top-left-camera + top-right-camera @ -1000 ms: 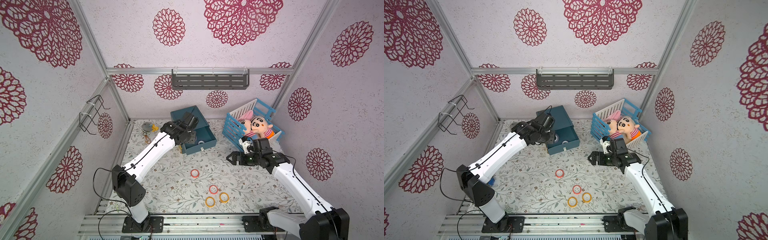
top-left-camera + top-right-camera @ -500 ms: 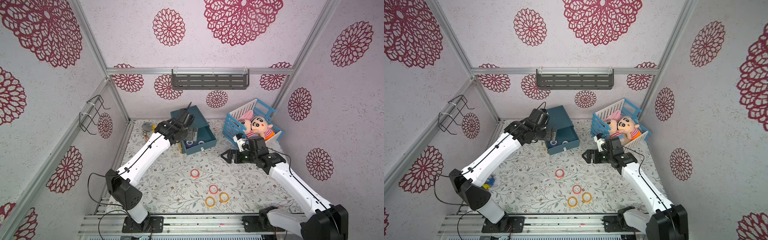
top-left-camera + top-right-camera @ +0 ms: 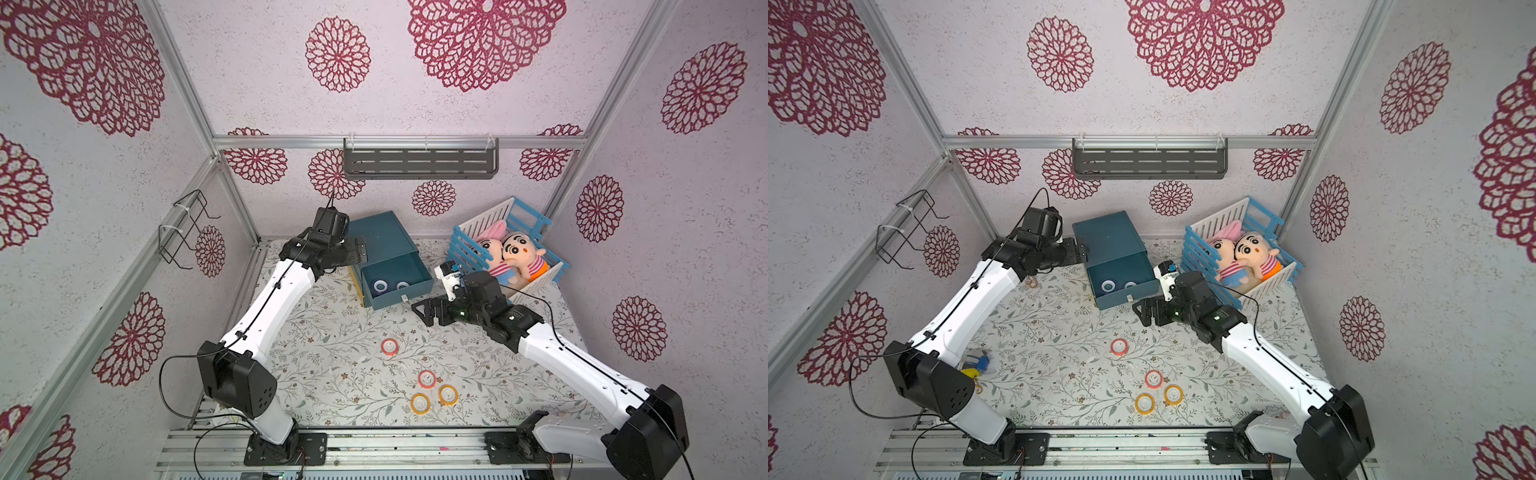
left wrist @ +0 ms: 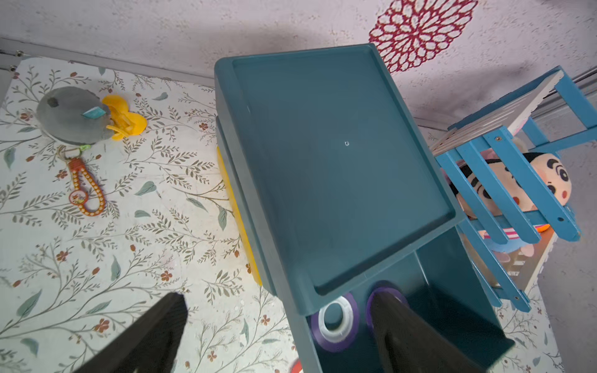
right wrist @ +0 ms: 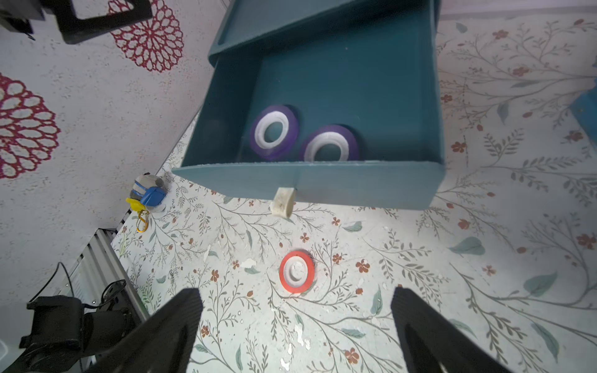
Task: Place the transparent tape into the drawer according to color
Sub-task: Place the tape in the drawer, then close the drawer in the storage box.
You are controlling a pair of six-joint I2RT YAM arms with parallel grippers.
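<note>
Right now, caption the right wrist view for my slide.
Open right gripper faces a red tape roll on the table; two purple tape rolls lie in the open teal drawer.

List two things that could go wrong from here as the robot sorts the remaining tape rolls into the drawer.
1. A red roll and two yellow-orange rolls lie close together near the front of the table; the wide-open right gripper might nudge or catch a neighbour when picking one.
2. The open drawer already holds both purple rolls. The lone red roll lies just before it, so it could easily end up dropped among the wrong colour.
</note>
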